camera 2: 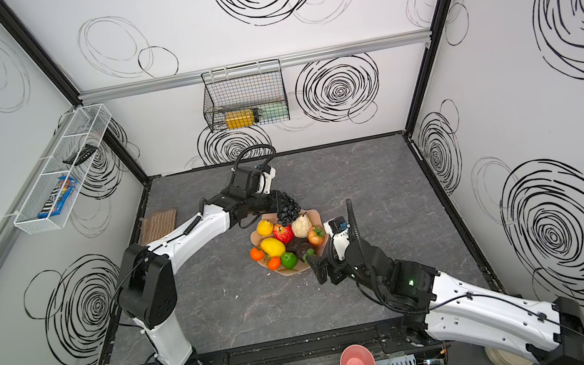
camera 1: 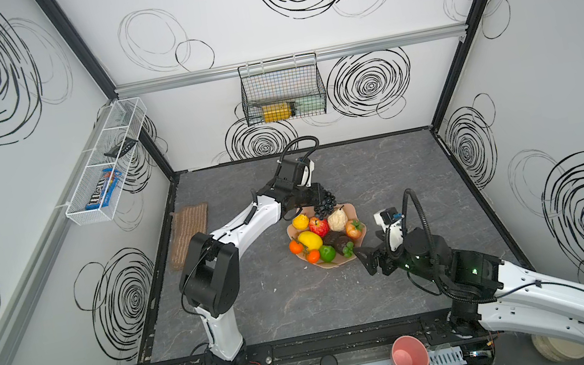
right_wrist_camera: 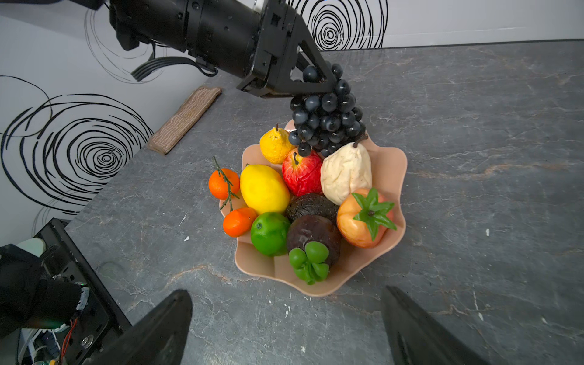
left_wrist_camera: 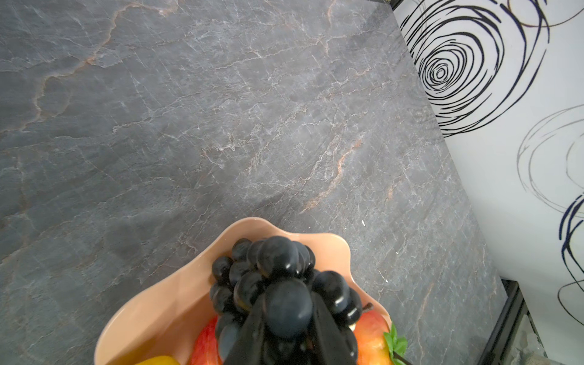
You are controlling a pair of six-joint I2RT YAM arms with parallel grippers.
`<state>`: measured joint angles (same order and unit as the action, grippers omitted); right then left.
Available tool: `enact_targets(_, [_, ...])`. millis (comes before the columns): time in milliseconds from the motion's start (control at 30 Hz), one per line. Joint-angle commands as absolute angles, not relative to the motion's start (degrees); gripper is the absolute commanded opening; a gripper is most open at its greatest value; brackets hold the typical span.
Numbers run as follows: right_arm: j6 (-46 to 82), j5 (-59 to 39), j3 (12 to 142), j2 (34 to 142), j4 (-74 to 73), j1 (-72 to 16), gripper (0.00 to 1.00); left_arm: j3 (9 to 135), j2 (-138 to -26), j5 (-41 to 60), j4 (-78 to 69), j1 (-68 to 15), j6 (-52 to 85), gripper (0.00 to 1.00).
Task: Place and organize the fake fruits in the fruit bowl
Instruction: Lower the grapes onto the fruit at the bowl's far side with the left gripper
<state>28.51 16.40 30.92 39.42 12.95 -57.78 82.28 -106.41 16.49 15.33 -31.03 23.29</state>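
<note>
Left gripper point(right_wrist_camera: 327, 83) is pinching the top of the seemingly light, floppy black plastic grape bunch point(right_wrist_camera: 328, 121); right gripper point(right_wrist_camera: 286, 295) is hovering spread

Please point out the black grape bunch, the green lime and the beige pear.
black grape bunch point(right_wrist_camera: 328, 121), right wrist view, middle grapes of the cluster.
green lime point(right_wrist_camera: 270, 234), right wrist view, middle of its skin.
beige pear point(right_wrist_camera: 345, 173), right wrist view, wide body below the stem.
</note>
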Motion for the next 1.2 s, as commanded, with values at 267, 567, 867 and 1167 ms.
enact_targets(267, [29.09,16.13,31.38,39.42,11.79,-57.39,0.97,86.83,-105.99,17.94,15.59,-32.96,21.61,0.26])
enact_targets(567, [29.25,16.35,31.20,38.75,12.22,-57.39,0.97,86.47,-107.72,16.43,17.63,-31.08,21.09,0.26])
enact_targets(867, [29.42,15.78,31.12,39.36,11.65,-57.31,0.97,88.38,-108.28,8.43,21.14,-31.21,20.48,0.26])
enact_targets(1167, [29.53,15.83,31.12,39.27,11.91,-57.32,0.97,90.51,-110.01,4.42,24.58,-31.13,18.96,0.27])
